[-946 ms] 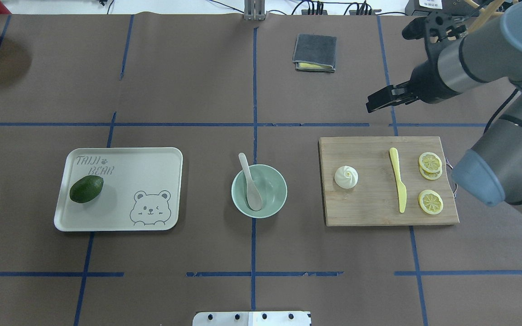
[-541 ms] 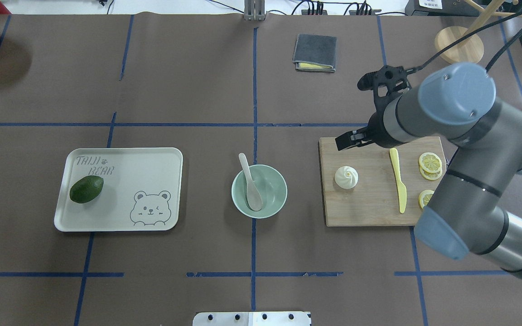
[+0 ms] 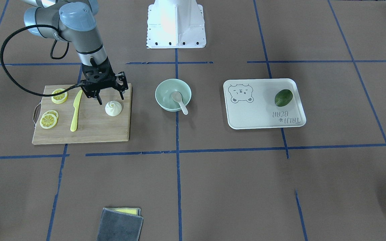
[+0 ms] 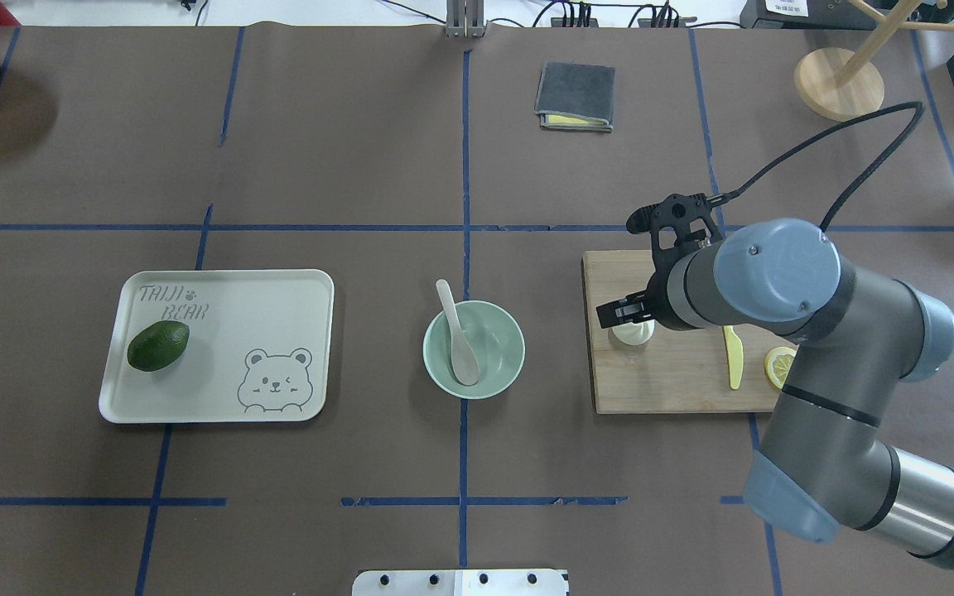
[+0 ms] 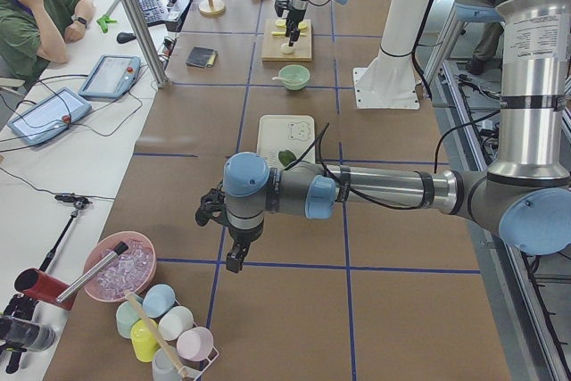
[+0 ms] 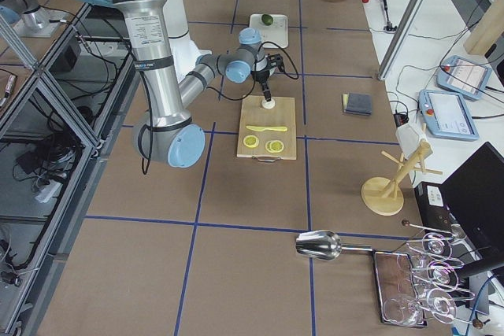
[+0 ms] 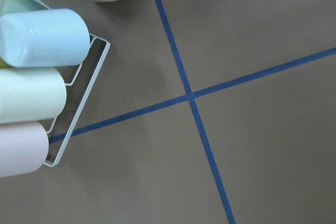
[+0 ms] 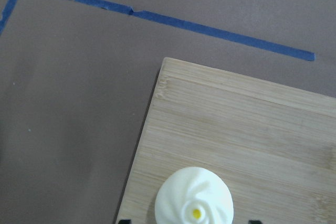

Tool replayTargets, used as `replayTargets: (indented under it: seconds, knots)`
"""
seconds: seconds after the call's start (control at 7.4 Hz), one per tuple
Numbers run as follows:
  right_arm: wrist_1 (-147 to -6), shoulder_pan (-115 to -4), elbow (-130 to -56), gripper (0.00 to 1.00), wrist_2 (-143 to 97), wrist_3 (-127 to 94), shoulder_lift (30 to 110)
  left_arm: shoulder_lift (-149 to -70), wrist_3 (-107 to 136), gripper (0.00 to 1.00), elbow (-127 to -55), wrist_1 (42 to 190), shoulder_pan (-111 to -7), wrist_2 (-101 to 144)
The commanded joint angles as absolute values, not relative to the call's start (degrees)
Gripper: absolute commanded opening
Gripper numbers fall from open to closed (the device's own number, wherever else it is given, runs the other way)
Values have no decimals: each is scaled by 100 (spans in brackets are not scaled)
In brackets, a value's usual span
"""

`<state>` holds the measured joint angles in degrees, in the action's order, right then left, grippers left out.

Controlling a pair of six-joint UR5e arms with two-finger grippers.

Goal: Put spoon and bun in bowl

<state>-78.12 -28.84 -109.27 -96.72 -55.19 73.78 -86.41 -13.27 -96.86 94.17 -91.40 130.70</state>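
Hovering vertical over bun (image 3: pixel 113 109), R hand (image 3: pixel 110 99) spread wide

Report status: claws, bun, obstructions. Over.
Right claw open, poised over bun on cutting board. Left claw far off, state unreadable. Spoon in bowl. Nothing between bun and bowl.

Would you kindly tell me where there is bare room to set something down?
Bare table shows between the tray and the bowl, and a narrower strip between the bowl and the cutting board. The tray is bare beside the avocado. The board is crowded: bun, knife, lemon slices, right gripper above.
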Motion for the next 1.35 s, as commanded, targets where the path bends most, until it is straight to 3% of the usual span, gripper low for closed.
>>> replayTargets:
  seconds: [0.0, 0.27, 0.41, 0.54, 0.95, 1.22]
  knots:
    - [-7787, -2777, -10759, 66, -9563, -5520, 7400, -8631, -1327, 100, -9703, 9396, -9141, 13069]
    - [-7813, -2786, -10740, 42, -9528, -5511, 7409, -8622, -1327, 100, -9703, 9396, -9141, 13069]
    - [-7822, -2795, -10740, 17, -9527, -5502, 7400, -8622, -1336, 100, -9703, 9404, -9141, 13069]
    - [-7831, -2786, -10740, 0, -9527, -5502, 7383, -8622, -1327, 100, -9703, 9396, -9141, 13069]
    - [-7970, -2769, -10767, 0, -9527, -5554, 6929, -8622, -1327, 100, -9703, 9396, -9141, 13069]
    - [-9440, -2568, -10749, 0, -9501, -6289, 5562, -8622, -1327, 100, -9703, 9396, -9141, 13069]
